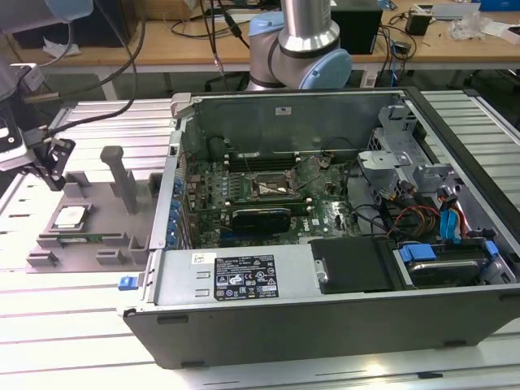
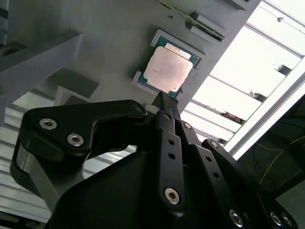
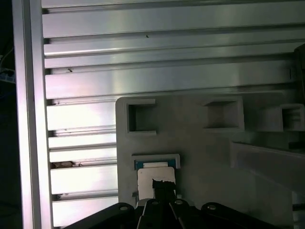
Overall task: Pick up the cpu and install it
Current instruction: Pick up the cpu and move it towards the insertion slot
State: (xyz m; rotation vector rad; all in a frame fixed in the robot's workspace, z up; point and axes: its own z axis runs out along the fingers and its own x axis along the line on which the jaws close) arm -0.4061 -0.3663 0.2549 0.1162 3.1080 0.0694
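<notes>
So the tool (image 2: 164, 97) looks clenched, tips pinched together over the cpu (image 2: 167, 70), which lies in the grey fixture tray (image 1: 106, 215) at 9 o'clock of the open computer case (image 1: 341, 325).

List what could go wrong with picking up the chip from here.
1. The gripper seems to hang over one edge of the chip, not its middle; a descent here may tilt or jam it in the pocket of the tray.
2. The upright post stands near the gripper in the exterior view; a sideways move could strike it.
</notes>
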